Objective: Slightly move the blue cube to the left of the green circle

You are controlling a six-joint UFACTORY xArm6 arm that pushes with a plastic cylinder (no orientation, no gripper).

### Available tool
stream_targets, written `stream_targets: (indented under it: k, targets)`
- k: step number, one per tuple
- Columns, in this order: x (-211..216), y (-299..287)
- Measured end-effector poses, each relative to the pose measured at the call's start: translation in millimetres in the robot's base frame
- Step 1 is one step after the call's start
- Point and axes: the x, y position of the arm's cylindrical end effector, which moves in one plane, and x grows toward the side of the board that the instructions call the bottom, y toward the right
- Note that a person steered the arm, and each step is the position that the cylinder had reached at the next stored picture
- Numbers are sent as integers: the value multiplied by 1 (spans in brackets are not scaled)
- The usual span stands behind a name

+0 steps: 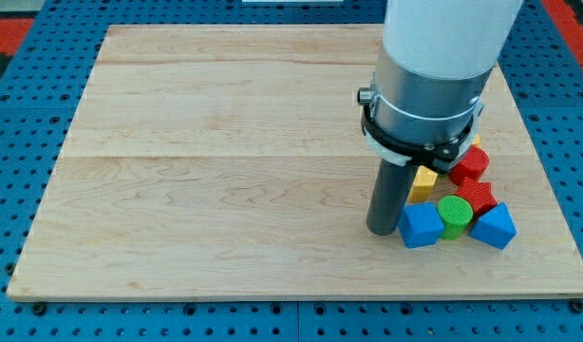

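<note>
A blue cube [421, 226] sits near the board's lower right, touching the left side of the green circle [454, 214]. My tip [383, 231] stands just left of the blue cube, touching or nearly touching it. A second blue block [494, 227] lies right of the green circle. The rod rises into the wide white and grey arm [434, 66], which hides part of the blocks behind it.
A red block [479, 198] sits above the green circle and another red block [470, 164] above that. A yellow block [424, 180] shows partly behind the rod. The cluster lies near the wooden board's right edge [548, 190].
</note>
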Motion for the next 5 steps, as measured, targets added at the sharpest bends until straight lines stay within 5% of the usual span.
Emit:
stream_targets:
  k: [1,2,3,5]
  targets:
    - [43,4]
    - [61,84]
    - [35,193]
    - [6,150]
